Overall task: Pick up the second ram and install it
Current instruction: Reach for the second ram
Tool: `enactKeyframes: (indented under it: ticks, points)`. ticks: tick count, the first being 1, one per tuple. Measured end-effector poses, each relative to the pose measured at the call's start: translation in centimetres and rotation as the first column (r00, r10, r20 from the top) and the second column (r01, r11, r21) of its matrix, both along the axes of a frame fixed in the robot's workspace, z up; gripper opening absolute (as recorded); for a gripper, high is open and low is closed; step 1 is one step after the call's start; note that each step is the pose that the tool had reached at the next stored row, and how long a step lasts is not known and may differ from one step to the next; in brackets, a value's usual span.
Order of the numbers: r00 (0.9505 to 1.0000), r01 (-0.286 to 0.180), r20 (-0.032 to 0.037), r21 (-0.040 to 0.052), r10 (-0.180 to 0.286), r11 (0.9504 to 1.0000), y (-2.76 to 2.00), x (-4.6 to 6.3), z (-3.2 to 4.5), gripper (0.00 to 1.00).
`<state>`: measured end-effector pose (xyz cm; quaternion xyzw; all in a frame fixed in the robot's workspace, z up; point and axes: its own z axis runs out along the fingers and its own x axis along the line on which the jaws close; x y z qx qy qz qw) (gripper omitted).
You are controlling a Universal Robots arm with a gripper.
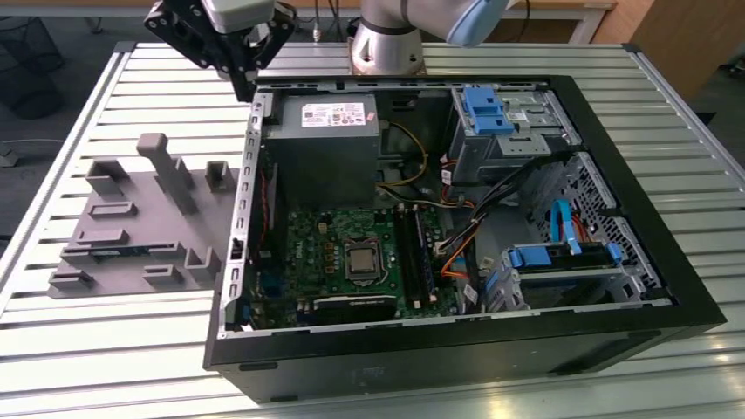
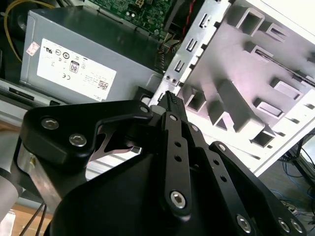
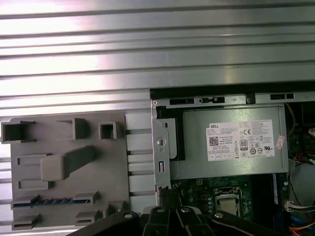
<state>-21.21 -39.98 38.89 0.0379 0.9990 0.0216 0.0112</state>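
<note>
A black two-fingered tool (image 1: 244, 87) on a robot arm hangs over the far corner of an open black desktop computer case (image 1: 466, 353), its fingers pressed together and gripping nothing. The case lies on its side on a slatted aluminium surface (image 1: 117, 349). The second ram (image 1: 117, 251), a slim blue-green memory stick, lies in a slot of a grey moulded plastic holder (image 1: 174, 188) on the exterior view's left, just beside the case and well apart from the tool.

In the first wrist view the stick (image 3: 51, 201) shows as a blue strip near one edge of the holder (image 3: 118, 147), with the tool (image 3: 170, 194) over the case's metal frame. A grey metal power supply box with a white label (image 1: 320, 153) sits inside the case close to the tool. A green motherboard (image 1: 320, 240) lies beyond it.

In the second wrist view the closed fingertips (image 2: 169, 98) point at the metal frame between the power supply (image 2: 74, 49) and the holder (image 2: 275, 54).
</note>
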Motion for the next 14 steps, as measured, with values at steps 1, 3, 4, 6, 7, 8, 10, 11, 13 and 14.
enactKeyframes:
  ticks: [1,3,4,6,7,8,10,11,13,14]
  points:
    - [1.0,0.0,0.0,0.0001,0.0,1.0,-0.08,-0.3,-0.02,0.11]
    - [1.0,0.0,0.0001,0.0001,0.0,1.0,-0.26,-0.8,-0.05,0.11]
    - [1.0,0.0,0.0,0.0,0.0,1.0,-0.36,-1.1,-0.06,0.11]
    - [1.0,0.0,0.0,0.0,0.0,1.0,-0.55,-1.6,-0.08,0.11]
    - [1.0,0.0,0.0,0.0,0.0,1.0,-0.66,-1.9,-0.09,0.11]
    - [1.0,0.0,0.0,0.0,0.0,1.0,-0.77,-2.1,-0.1,0.11]
    - [1.0,-0.001,0.0,0.0,0.001,1.0,-1.03,-2.6,-0.13,0.11]
    - [1.0,-0.001,0.0001,0.0001,0.001,1.0,-1.14,-2.7,-0.14,0.11]
    - [1.0,-0.001,0.0,0.0,0.001,1.0,-1.35,-3.1,-0.14,0.11]
    - [1.0,-0.001,0.0,0.0,0.001,1.0,-1.43,-3.3,-0.14,0.11]
